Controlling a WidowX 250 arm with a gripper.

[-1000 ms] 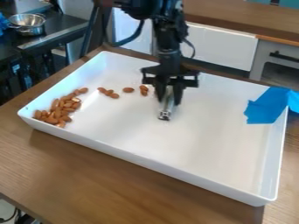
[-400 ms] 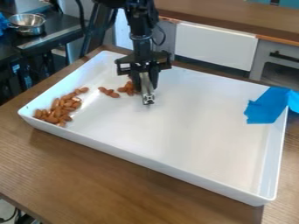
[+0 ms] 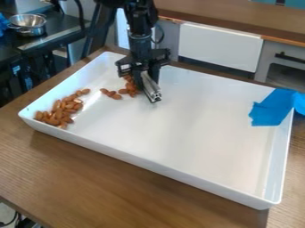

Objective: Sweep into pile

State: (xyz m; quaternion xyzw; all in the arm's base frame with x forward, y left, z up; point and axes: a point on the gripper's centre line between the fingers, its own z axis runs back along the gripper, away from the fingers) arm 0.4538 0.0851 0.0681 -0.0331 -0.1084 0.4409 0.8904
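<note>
A black two-finger pincer (image 3: 147,79) clamps a silver metal bar (image 3: 156,94) over the far left part of a shallow white rectangular tray (image 3: 143,164) on a brown wooden counter (image 3: 107,182). The tray's far wall runs near the counter's far edge; bare white floor stretches right and near from the bar, toward blue tape (image 3: 271,109) on the right wall. Brown almonds bunch just left of the pincer, a small group (image 3: 113,94) sits farther left, and the largest heap (image 3: 59,112) lies well apart, along the left wall.
</note>
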